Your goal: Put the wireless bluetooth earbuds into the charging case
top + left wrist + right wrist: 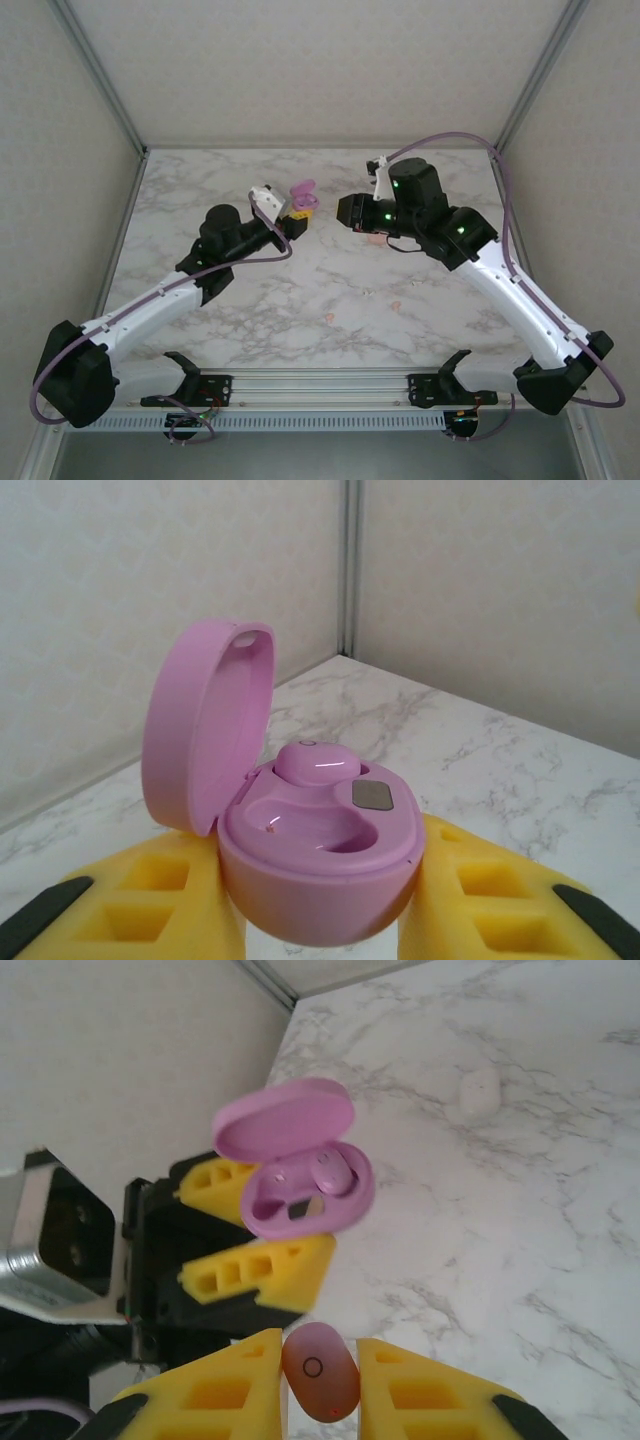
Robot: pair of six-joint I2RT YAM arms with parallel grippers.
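Observation:
My left gripper point(320, 920) is shut on the base of an open purple charging case point(318, 865), whose lid point(205, 725) stands up at the left. One purple earbud point(315, 762) sits in the far slot, and the near slot point(325, 828) is empty. My right gripper point(320, 1375) is shut on a second purple earbud point(320, 1370), held just short of the case point(305, 1192). From above, the left gripper point(295, 213) and the case point(303, 192) face the right gripper point(347, 212) over the middle of the table.
A small whitish piece point(478, 1090) lies on the marble table point(520, 1240) beyond the case. Small pinkish pieces point(395, 306) point(329, 318) lie nearer the front. Walls close the table at the back and on both sides.

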